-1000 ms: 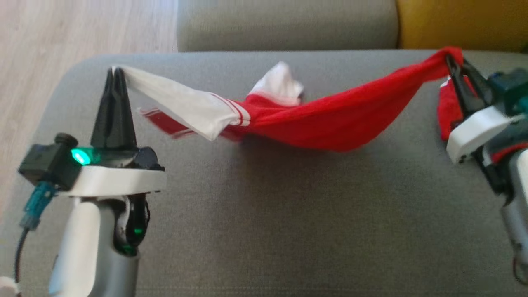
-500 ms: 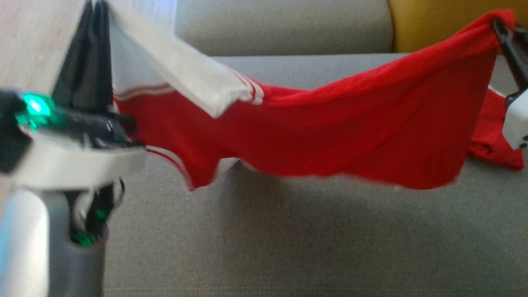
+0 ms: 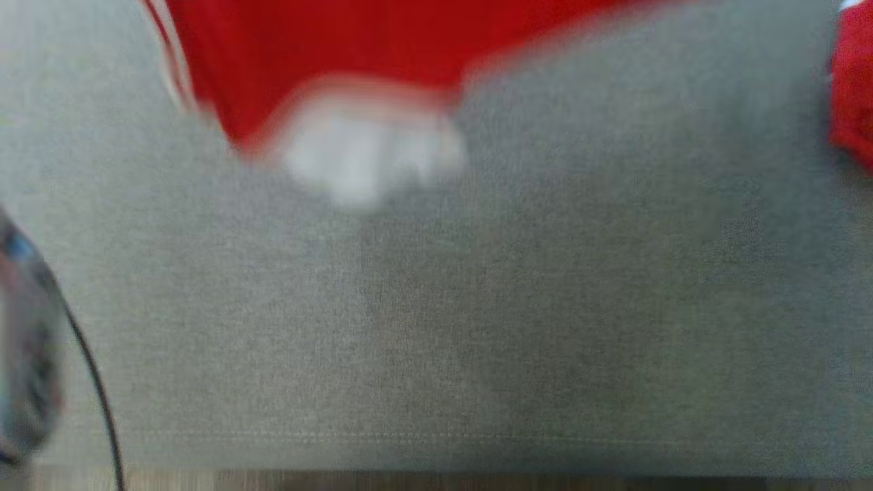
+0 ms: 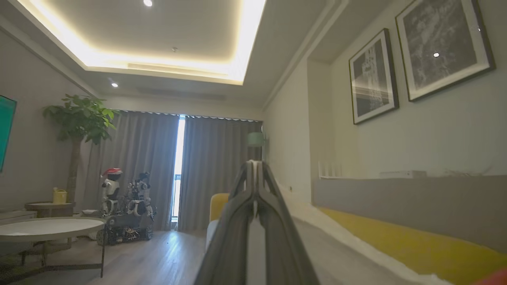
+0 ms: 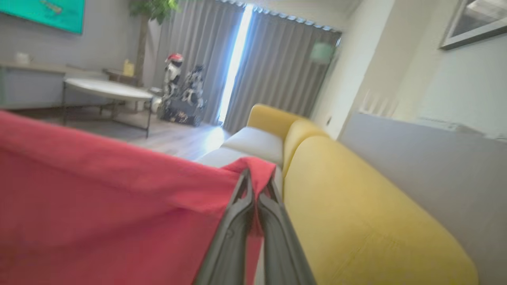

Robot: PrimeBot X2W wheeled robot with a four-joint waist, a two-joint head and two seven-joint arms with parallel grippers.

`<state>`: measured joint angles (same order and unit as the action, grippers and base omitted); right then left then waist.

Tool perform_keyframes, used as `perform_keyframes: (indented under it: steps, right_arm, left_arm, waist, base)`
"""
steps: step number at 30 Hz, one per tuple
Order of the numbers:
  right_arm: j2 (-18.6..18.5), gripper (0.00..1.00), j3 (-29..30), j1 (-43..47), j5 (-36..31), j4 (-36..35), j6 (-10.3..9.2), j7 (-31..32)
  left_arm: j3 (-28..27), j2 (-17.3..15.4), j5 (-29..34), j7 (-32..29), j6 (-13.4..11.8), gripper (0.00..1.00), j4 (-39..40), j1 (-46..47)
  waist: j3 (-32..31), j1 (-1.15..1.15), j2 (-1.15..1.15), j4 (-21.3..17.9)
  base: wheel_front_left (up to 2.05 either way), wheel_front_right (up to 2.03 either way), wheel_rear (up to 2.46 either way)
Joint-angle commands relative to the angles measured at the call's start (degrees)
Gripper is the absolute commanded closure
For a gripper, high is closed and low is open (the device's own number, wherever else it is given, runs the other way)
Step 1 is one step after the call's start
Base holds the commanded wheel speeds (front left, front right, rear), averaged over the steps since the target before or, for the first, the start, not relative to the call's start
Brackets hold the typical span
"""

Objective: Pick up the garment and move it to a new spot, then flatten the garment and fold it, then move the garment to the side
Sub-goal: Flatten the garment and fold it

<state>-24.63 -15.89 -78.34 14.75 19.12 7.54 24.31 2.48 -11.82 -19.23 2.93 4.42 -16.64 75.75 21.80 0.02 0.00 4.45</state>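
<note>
Right wrist view: right gripper [image 5: 256, 175] is clamping the jersey [image 5: 119, 198] by a red edge, left gripper [image 4: 254, 163] is pinching its white sleeve, both closed; shallow bites are risking a slip.

Open cushion [image 3: 545, 307] below garment [image 3: 354, 48] (bundle [image 3: 852, 95] rightward)

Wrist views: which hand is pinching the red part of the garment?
The right hand: it is shut on a red fold of the garment. The left hand pinches a white edge of it instead.
</note>
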Motion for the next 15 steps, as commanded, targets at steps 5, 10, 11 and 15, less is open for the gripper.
perform_keyframes:
  steps: [5,10,11,15]
  right_arm:
    - [7.32,1.00,5.07,-10.22,-7.15,14.03,-0.05,-17.55]
    - [10.40,1.00,8.63,-10.08,-7.10,25.11,-0.05,-25.05]
    - [10.74,1.00,9.10,-9.39,-6.56,26.85,-0.05,-26.03]
    - [11.23,1.00,9.13,-3.93,-4.30,32.31,-0.05,-29.43]
  left_arm:
    - [-2.71,-2.15,1.46,10.27,-0.67,1.00,-10.88,13.49]
    - [-0.62,-1.38,1.83,11.81,1.42,1.00,-16.26,14.02]
    - [-0.28,-1.11,1.61,11.90,1.75,1.00,-16.70,12.89]
    - [1.44,0.24,1.29,12.03,2.57,1.00,-15.71,4.97]
  waist:
    - [6.79,-0.02,0.00,2.21]
    - [6.70,-0.02,0.00,3.34]
    - [6.65,-0.02,0.00,3.57]
    - [5.60,-0.02,0.00,4.67]
  base:
    - [0.00,0.00,0.00]
    - [0.00,0.00,0.00]
    - [0.00,0.00,0.00]
    - [0.00,0.00,0.00]
